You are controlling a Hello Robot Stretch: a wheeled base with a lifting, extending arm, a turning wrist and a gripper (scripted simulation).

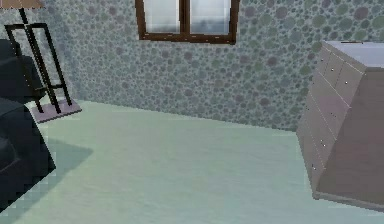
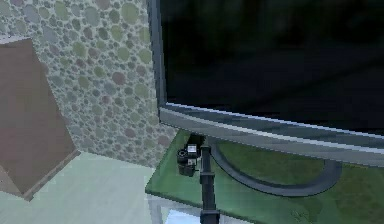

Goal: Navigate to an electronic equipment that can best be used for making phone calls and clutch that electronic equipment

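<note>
Standing beside the television (image 2: 270, 60): arm (image 2: 208, 192) rises in front of its lower left corner; gripper (image 2: 184, 160) sits just below that corner, left of the television's curved stand (image 2: 270, 178), at the edge of the green glass table (image 2: 172, 182) bearing the television; cannot tell whether the gripper grasps anything; pale flat shape (image 2: 178, 216) lies below the television, just left of the arm, too cropped to call a phone; brown dresser (image 2: 28, 110) stands well left of the television.

television screen (image 2: 280, 60): glossy black | tabletop (image 2: 362, 202): smooth glossy green | dresser (image 1: 345, 120): matt wood
</note>
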